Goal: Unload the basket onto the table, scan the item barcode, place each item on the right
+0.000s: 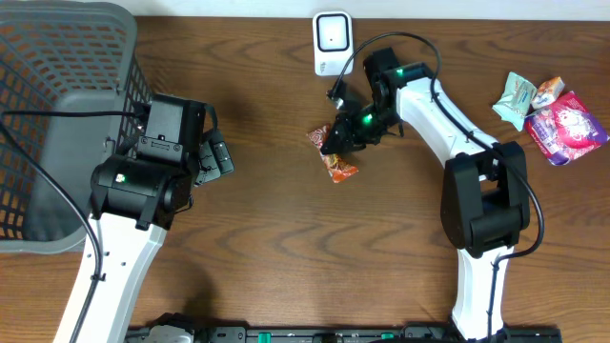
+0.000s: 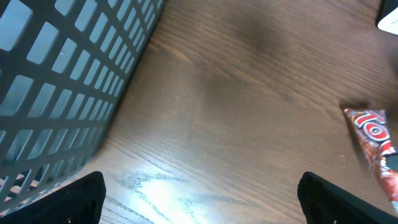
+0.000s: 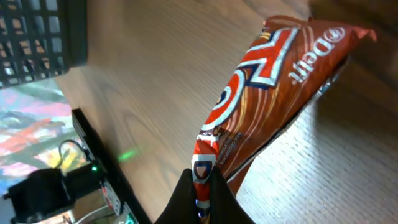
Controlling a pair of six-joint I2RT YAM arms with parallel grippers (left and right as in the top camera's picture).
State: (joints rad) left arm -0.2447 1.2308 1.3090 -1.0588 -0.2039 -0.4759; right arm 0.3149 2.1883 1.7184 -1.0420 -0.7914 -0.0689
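Snack packet: long, glossy, crinkled red-brown foil

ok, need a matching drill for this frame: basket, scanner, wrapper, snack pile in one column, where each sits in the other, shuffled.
Things:
1. basket
2. scanner
3. wrapper
4. snack pile

Places (overhead view):
A. pinched in the right end effector
B. far right
C. far left
D. top centre

Pairs: 1-C, 2-D, 3-A, 4-B
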